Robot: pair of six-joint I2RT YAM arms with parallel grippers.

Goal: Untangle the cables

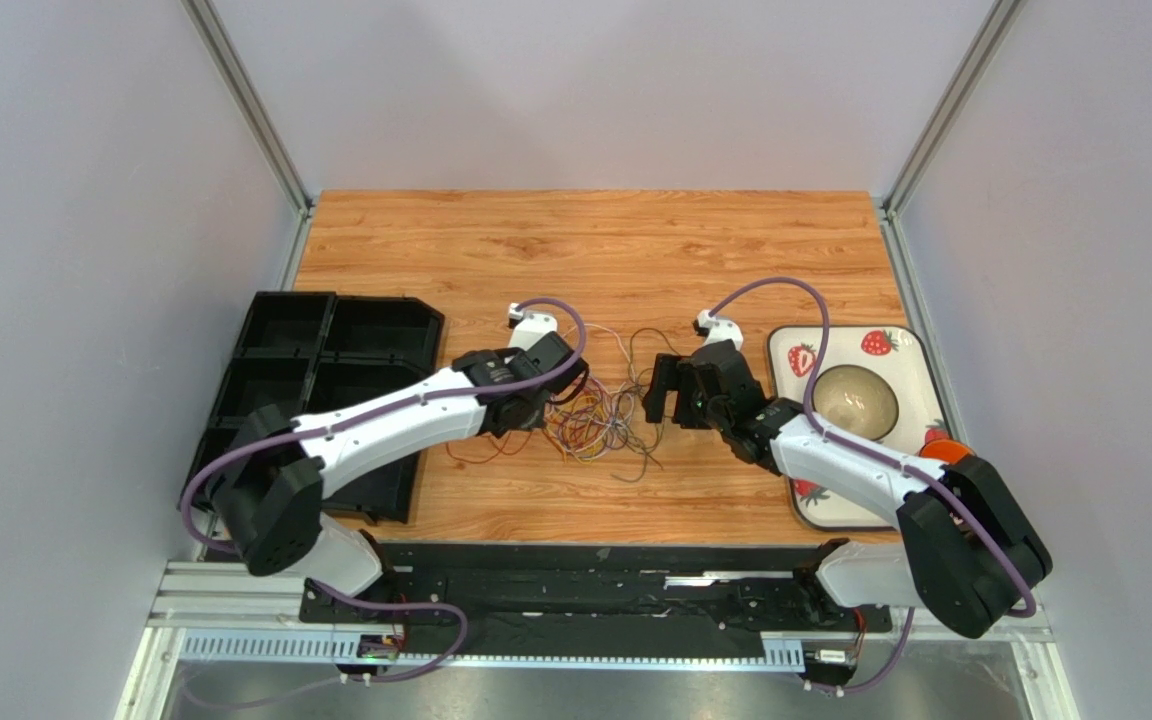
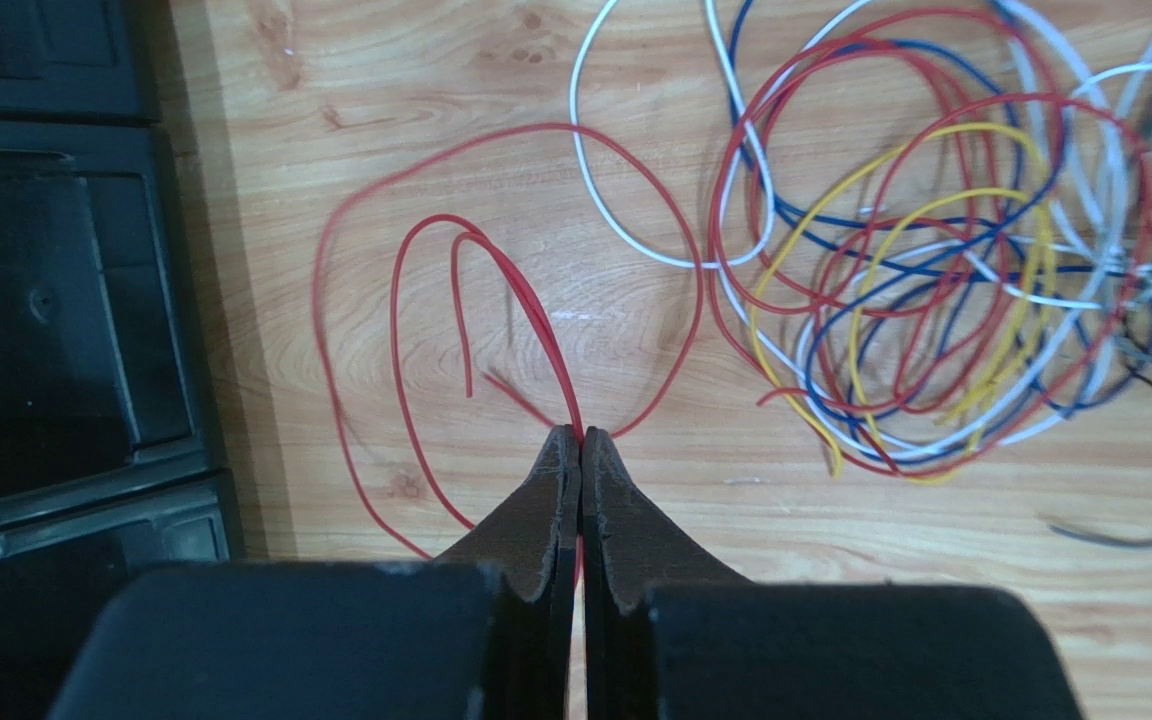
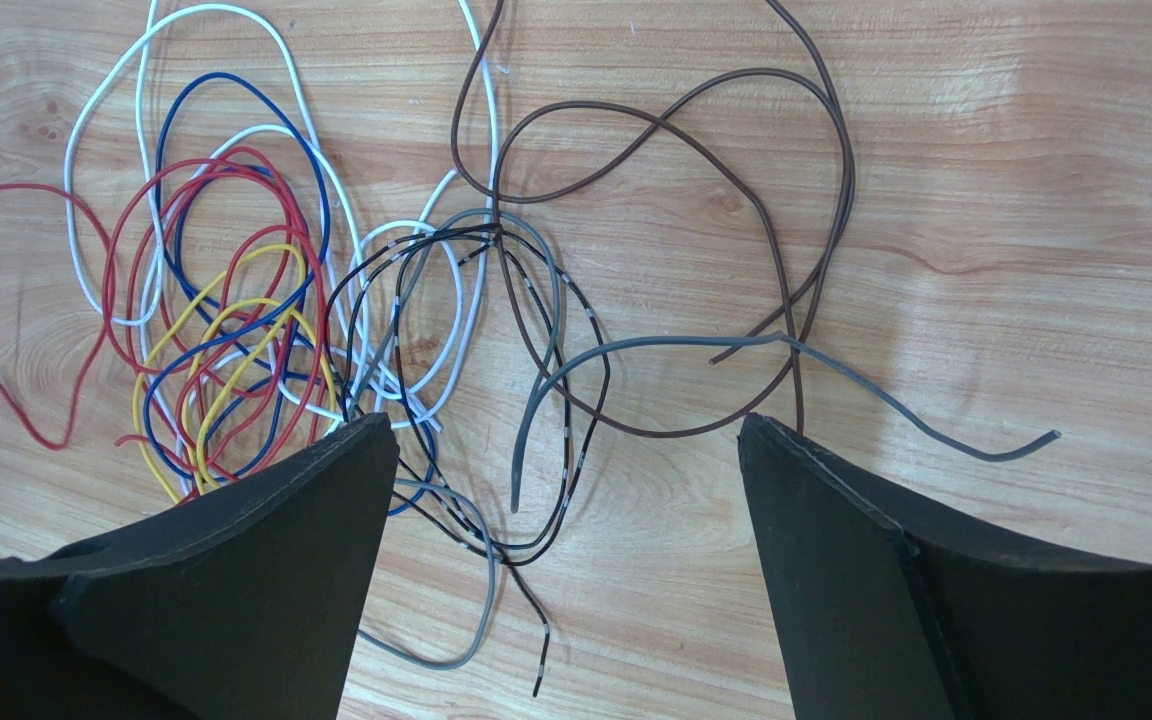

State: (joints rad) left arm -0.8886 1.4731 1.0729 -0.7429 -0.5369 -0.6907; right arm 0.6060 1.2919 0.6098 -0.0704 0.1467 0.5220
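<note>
Overhead, cables partly hidden by arms; left gripper pinching red cable, right gripper released.

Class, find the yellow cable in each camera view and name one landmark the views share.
Top external: yellow cable, centre, inside the bunch of cables.
Left wrist: yellow cable right of centre.
Right wrist: yellow cable lower left.
Shared landmark: red cable loops tangled with it.
</note>
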